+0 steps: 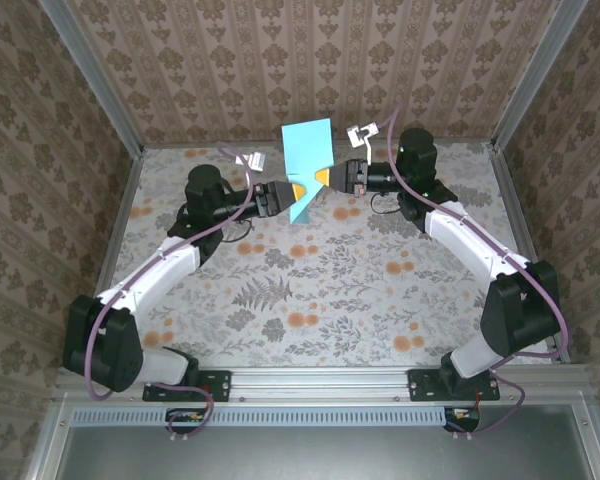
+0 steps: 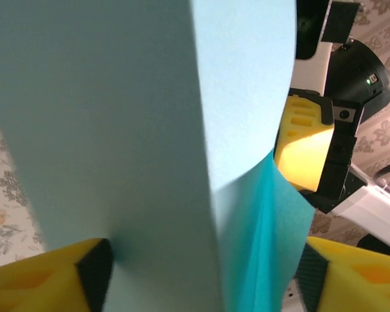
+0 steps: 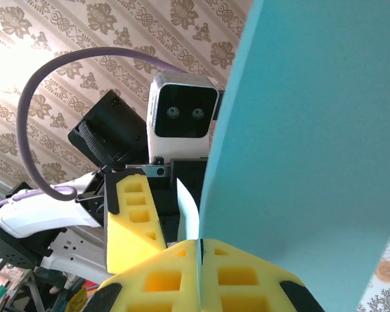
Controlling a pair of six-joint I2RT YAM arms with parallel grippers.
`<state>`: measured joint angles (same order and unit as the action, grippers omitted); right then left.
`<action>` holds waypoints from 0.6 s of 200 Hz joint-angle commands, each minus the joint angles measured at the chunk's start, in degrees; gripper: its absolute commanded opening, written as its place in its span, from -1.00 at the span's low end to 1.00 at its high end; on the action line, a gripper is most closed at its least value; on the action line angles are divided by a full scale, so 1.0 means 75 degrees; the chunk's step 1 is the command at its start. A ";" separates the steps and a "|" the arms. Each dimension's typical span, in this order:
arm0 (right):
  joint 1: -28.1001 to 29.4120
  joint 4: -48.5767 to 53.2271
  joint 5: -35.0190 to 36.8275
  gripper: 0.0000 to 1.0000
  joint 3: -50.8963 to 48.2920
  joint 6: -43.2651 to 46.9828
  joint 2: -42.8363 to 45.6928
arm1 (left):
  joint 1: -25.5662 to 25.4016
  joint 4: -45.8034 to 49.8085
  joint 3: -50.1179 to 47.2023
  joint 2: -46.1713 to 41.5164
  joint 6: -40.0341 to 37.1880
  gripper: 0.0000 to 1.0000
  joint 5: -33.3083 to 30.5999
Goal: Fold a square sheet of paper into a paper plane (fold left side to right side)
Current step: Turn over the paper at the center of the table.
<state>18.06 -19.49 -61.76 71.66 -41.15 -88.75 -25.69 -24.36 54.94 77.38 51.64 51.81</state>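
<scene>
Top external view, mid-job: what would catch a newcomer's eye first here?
The light-blue sheet of paper, held upright above the flowered table at its far middle, between the two arms. The right claw is pinched shut on its lower right side, while the left claw faces it with yellow fingers spread either side of the sheet's lower part.

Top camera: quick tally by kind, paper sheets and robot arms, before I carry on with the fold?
Blue paper sheet: 1
Robot arms: 2, left arm and right arm
Total: 3
</scene>
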 commanded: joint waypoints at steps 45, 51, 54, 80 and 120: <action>-0.0035 -0.0109 0.0162 -0.80 -0.0199 -0.0092 0.0114 | -0.0010 0.0050 0.0330 -0.0339 -0.0259 -0.39 -0.0015; -0.0060 -0.0057 0.0209 -0.75 -0.0222 -0.0075 0.0145 | -0.0009 0.0095 0.0316 -0.0362 -0.0281 -0.46 -0.0024; -0.0073 -0.0035 0.0232 -0.72 -0.0232 -0.0065 0.0155 | -0.0014 0.0119 0.0316 -0.0368 -0.0288 -0.50 -0.0034; -0.0209 0.0480 0.0465 -0.51 -0.0307 0.0234 0.0294 | -0.0016 0.0474 0.0316 -0.0444 -0.0503 -0.77 -0.0186; -0.0722 0.2935 0.2148 -0.07 -0.0518 0.1573 0.1102 | -0.0515 0.4074 0.0950 -0.0730 -0.2567 -0.96 -0.1863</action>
<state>15.29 -11.40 -56.14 68.84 -37.54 -86.65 -26.55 -14.24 56.69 74.67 45.60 47.70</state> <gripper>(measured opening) 0.406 0.049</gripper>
